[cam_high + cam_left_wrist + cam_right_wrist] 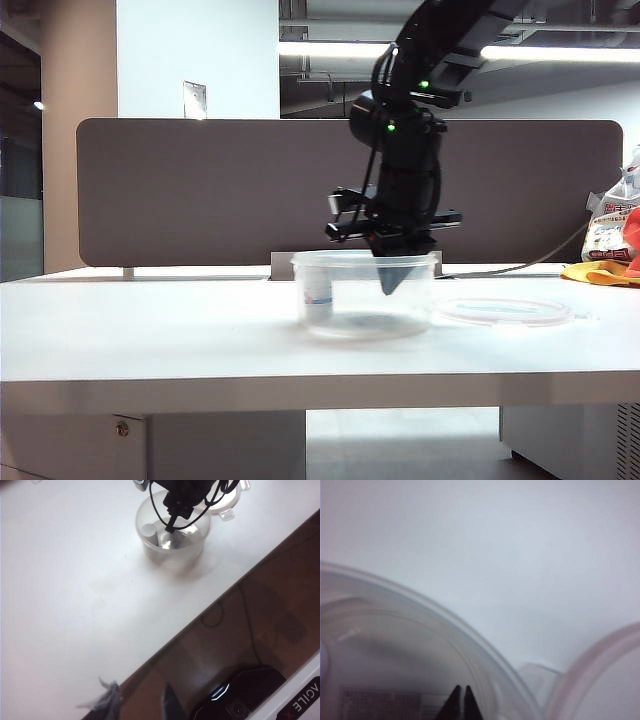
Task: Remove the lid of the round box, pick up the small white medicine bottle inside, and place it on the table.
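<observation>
The desk [150,330] is seen edge-on in the exterior view, its thick front edge nearest. Toward the middle of the desk stands the tub [365,295], open, with the lid [503,311] laid flat just beside it on the side toward the right edge, apparently apart from it. The bottle [318,290] stands upright inside the tub against the wall facing the left edge. The right gripper [388,280] is dipped into the tub on the opposite side, well short of the bottle, fingers pressed together and holding nothing. The left gripper is not shown in the exterior view, but it is partly open; its wrist camera looks across the desk from far off.

The bottle is judged light, rigid and smooth, likely to tip or slide if nudged. It is best taken across the body below the cap, with the jaws opened first. The thin tub is likely to shift if its wall is pushed.

Behind the desk's back edge a brown partition [200,190] is seen.
</observation>
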Robot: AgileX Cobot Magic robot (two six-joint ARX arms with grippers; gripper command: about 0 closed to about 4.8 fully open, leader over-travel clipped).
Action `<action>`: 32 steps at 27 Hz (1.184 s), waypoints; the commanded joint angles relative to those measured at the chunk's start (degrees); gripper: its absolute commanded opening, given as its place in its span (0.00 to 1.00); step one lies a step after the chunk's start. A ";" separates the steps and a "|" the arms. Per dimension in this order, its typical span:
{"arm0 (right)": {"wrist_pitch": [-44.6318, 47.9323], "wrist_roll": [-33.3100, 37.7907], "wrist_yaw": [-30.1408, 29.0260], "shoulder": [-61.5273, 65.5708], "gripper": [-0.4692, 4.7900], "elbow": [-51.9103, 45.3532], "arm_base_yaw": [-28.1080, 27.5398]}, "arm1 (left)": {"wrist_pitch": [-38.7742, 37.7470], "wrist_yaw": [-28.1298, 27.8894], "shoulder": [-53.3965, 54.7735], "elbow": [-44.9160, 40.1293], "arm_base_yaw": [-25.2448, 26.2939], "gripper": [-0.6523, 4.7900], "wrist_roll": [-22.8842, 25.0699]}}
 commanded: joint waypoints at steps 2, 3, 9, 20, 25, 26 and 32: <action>1.22 0.46 -0.28 -1.22 0.08 0.39 -0.57 | 0.90 -0.17 -0.07 0.02 -0.09 0.32 0.09; 2.23 0.37 -1.09 -1.62 0.08 0.39 -0.57 | 0.98 -0.17 -0.02 0.02 -0.09 0.32 0.09; 7.50 1.31 -7.82 -3.13 0.08 0.39 -0.42 | 1.22 -0.15 1.07 0.02 -0.09 0.32 0.09; 4.81 2.56 -12.59 -4.15 0.46 0.39 -0.48 | 1.57 -0.17 1.33 0.02 -0.09 0.32 0.28; 1.99 2.49 -12.57 -5.64 0.61 0.39 -0.46 | 1.60 -0.20 1.33 0.02 -0.09 0.32 0.33; 1.33 2.47 -12.55 -6.03 0.61 0.39 -0.46 | 1.62 -0.17 1.36 0.04 -0.09 0.32 0.33; -3.67 -4.76 -12.57 -8.20 0.58 0.39 -0.42 | 1.60 -0.15 1.36 0.04 -0.09 0.32 1.38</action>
